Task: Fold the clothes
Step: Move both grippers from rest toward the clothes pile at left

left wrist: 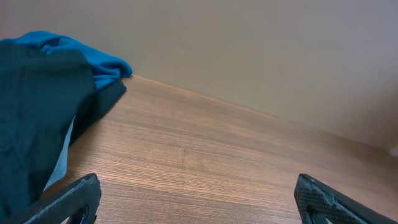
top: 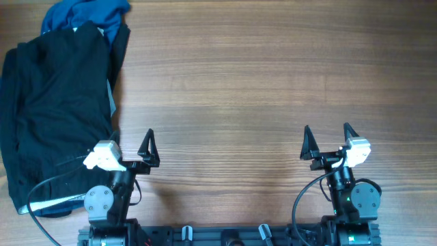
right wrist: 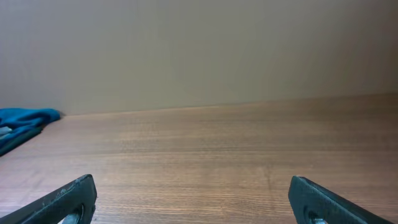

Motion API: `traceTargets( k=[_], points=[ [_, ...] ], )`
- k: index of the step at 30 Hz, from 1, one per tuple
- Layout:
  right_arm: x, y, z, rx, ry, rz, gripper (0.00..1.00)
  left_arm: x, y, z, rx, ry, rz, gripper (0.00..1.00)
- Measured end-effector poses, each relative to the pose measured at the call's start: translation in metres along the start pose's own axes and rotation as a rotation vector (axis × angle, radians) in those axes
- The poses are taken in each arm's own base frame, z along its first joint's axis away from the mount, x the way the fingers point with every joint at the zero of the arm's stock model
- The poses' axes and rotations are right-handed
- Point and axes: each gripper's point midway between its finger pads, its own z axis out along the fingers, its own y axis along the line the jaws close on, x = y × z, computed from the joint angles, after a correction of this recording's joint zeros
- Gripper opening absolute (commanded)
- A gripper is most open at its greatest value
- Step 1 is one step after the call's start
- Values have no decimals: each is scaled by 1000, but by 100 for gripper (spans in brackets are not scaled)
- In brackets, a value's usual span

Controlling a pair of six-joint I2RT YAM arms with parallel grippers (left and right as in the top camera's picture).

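A pile of clothes lies at the table's left. Black shorts [top: 58,109] lie on top, with a pale grey lining edge [top: 111,96] at their right side. A blue garment [top: 82,14] lies bunched at the pile's far end. Both also show in the left wrist view: black shorts [left wrist: 31,112] and blue garment [left wrist: 93,59]. The blue garment's tip shows in the right wrist view [right wrist: 25,117]. My left gripper [top: 132,145] is open and empty, just right of the pile's near part. My right gripper [top: 328,137] is open and empty over bare wood at the front right.
The wooden table [top: 259,82] stretches from the pile to the right edge. A plain beige wall [right wrist: 199,50] stands behind the table's far edge. Both arm bases and cables sit at the front edge [top: 225,236].
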Motion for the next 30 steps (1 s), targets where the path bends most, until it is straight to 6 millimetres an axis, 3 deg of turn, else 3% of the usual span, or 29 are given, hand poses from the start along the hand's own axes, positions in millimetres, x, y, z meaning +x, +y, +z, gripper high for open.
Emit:
traceTargets(
  k=[13, 15, 17, 21, 24, 28, 29, 30],
  points=[
    [-5, -6, 0, 37, -20, -2, 100, 0, 1, 0, -7, -3, 0, 100],
    [-25, -6, -1, 39, -103, -7, 100, -1, 3, 0, -16, -6, 0, 100],
    [-45, 7, -4, -31, -182, -27, 100, -1, 3, 0, -18, -7, 0, 100],
    [-55, 25, -4, -125, -181, -36, 100, -3, 2, -1, -26, 12, -14, 100],
    [-86, 36, 0, -170, -171, -40, 100, -22, -4, 0, -47, 49, -24, 100],
    [-157, 66, 29, -312, -136, -61, 100, -56, -14, 20, -90, 186, -55, 100],
    [-171, 73, 42, -350, -110, -71, 100, -68, -18, 31, -104, 240, -65, 100],
    [-173, 77, 53, -379, -46, -70, 100, -74, -20, 37, -121, 292, -75, 100]
  ],
)
